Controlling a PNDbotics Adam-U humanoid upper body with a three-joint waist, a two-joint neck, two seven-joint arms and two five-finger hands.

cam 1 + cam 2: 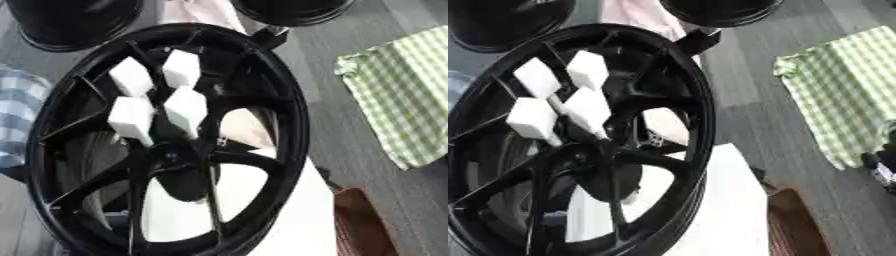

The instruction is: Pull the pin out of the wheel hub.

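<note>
A black spoked wheel (293,100) stands tilted and fills the left and middle of both views. Several white pins with blocky heads stick out of its hub towards me, clustered above the hub centre (171,156). Two heads sit higher, one on the left (131,76) and one on the right (182,67). Two sit lower, again left (131,119) and right (185,107). Their shafts run down into the dark hub and are mostly hidden. Only part of my right hand shows, at the right edge of the right view.
Two more black wheels lie at the top, left (74,22) and right (293,10). A green checked cloth (402,90) lies at the right and a blue checked cloth (17,110) at the left. A white surface (306,215) and a brown object (359,220) lie below the wheel.
</note>
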